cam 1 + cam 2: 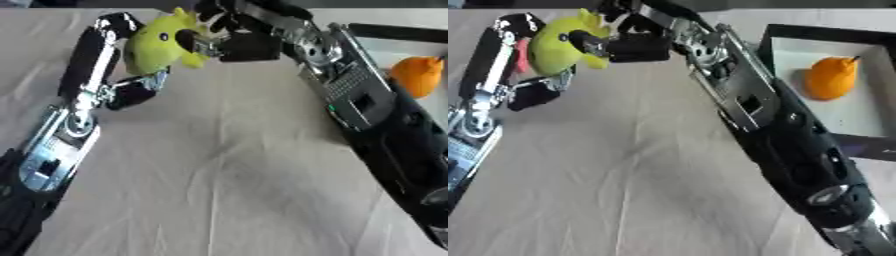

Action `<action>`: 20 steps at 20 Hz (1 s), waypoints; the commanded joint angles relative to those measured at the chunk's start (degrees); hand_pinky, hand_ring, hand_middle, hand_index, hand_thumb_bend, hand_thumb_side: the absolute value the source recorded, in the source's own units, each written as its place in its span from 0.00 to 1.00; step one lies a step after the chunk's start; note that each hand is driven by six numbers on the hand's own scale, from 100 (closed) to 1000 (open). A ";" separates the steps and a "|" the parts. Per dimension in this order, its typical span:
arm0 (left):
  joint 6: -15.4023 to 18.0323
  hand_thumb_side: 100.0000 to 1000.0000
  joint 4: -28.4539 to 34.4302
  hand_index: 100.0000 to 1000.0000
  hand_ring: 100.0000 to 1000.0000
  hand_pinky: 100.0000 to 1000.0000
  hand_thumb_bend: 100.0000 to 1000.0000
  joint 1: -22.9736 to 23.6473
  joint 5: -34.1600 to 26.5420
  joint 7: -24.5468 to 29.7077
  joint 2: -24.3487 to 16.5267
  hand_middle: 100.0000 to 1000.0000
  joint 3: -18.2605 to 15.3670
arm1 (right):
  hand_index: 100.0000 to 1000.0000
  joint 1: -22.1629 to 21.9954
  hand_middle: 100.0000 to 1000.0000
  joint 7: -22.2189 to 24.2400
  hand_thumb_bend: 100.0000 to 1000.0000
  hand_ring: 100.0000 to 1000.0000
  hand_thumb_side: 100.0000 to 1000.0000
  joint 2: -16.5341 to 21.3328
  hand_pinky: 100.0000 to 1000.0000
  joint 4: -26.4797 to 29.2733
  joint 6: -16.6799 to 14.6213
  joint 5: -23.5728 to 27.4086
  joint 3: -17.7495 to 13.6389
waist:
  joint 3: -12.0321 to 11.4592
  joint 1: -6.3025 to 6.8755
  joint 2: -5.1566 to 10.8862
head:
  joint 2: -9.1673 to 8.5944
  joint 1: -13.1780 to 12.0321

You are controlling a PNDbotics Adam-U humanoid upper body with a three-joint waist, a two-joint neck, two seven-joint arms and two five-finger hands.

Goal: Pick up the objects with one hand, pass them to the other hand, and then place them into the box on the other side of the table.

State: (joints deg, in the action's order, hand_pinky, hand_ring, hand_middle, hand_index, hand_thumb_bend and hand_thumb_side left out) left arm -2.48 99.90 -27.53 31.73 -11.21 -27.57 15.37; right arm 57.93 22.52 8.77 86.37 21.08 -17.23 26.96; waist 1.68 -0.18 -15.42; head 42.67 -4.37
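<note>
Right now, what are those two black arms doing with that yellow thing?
The robot is passing a yellow plush toy from one hand to the other above the cloth-covered table. Its left hand and right hand both have fingers on the toy, so the handover is mid-way. Over on the robot's right sits a dark-rimmed box with an orange toy already inside it.

One yellow-green plush toy [157, 45], one orange pear-shaped thing [831, 77], one black-rimmed box [868, 117], two robot hands: the left hand [118, 60] and the right hand [229, 37], on one cloth-covered table [227, 170]
</note>
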 commanded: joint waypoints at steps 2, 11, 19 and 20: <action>1.45 0.00 1.37 0.56 0.58 0.68 0.14 0.35 2.34 -1.67 -0.42 0.47 0.10 | 0.94 0.53 0.86 -0.54 0.34 0.86 0.72 -0.10 0.93 0.11 0.58 -0.31 -0.21 | -0.01 -0.69 1.92 | 0.57 0.15; 3.19 0.00 1.60 0.56 0.58 0.67 0.15 0.87 6.20 -3.33 -0.43 0.48 0.43 | 0.96 0.07 0.87 2.66 0.39 0.86 0.79 -0.60 0.93 -0.51 2.49 5.00 0.67 | -0.28 -0.80 1.79 | 1.44 0.42; 4.14 0.00 1.73 0.56 0.58 0.66 0.17 0.38 9.08 -4.03 -0.05 0.48 0.69 | 0.96 0.11 0.87 6.07 0.40 0.86 0.83 -0.75 0.93 -1.00 4.11 8.72 1.75 | -0.42 -0.93 1.74 | 1.45 0.25; 4.35 0.00 1.86 0.56 0.59 0.66 0.17 0.33 9.48 -4.11 -0.05 0.48 0.78 | 0.96 0.12 0.86 6.40 0.42 0.86 0.82 -0.83 0.93 -1.19 4.31 8.92 1.86 | -0.45 -0.94 1.74 | 1.45 0.27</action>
State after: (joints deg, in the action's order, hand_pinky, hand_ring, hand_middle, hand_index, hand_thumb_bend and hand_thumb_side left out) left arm 1.47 100.62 -26.20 40.54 -15.12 -27.11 16.14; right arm 56.98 28.34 8.10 84.92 25.24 -8.98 28.87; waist 1.35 -0.49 -15.42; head 43.76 -4.03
